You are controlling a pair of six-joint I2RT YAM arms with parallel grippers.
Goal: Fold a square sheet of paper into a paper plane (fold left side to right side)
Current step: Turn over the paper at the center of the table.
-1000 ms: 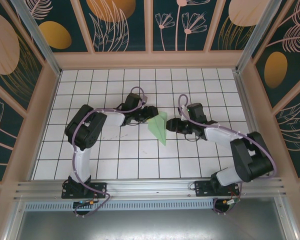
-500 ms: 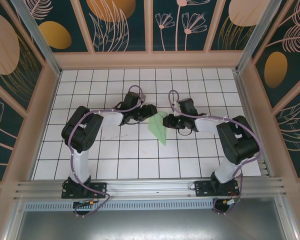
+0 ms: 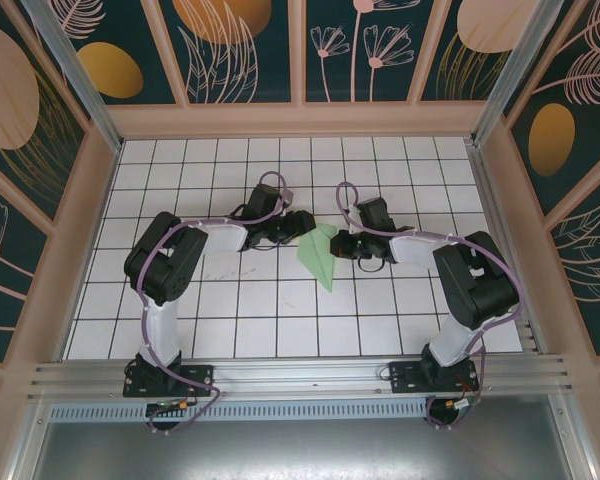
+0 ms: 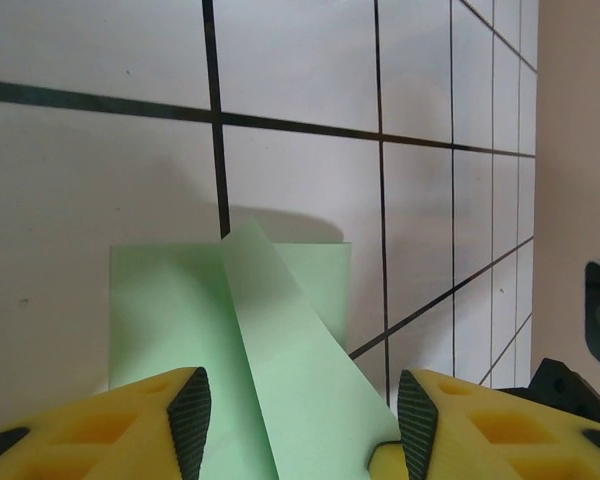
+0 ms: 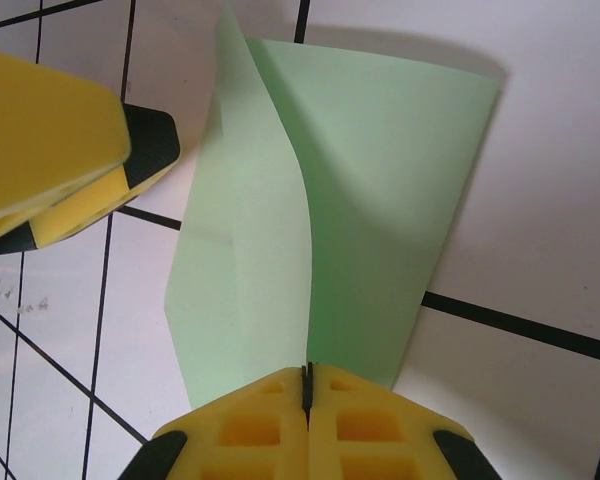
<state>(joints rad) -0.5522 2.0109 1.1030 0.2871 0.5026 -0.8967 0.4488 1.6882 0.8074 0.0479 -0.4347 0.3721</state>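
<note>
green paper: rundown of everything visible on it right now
The sheet of paper is thin, pale green, unmarked and partly folded; from above it is a narrow wedge pointing toward the near edge. It lies on the white grid table, one long flap lifted and curling along a crease, the rest flat. The right gripper is shut on one edge; the left gripper stands open astride the opposite edge, contact unclear.

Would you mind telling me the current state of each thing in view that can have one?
paper: lying on the table, partly folded, one flap raised along a crease.
left gripper: open, a finger on each side of the raised flap.
right gripper: shut on the paper's edge at the crease.
</note>
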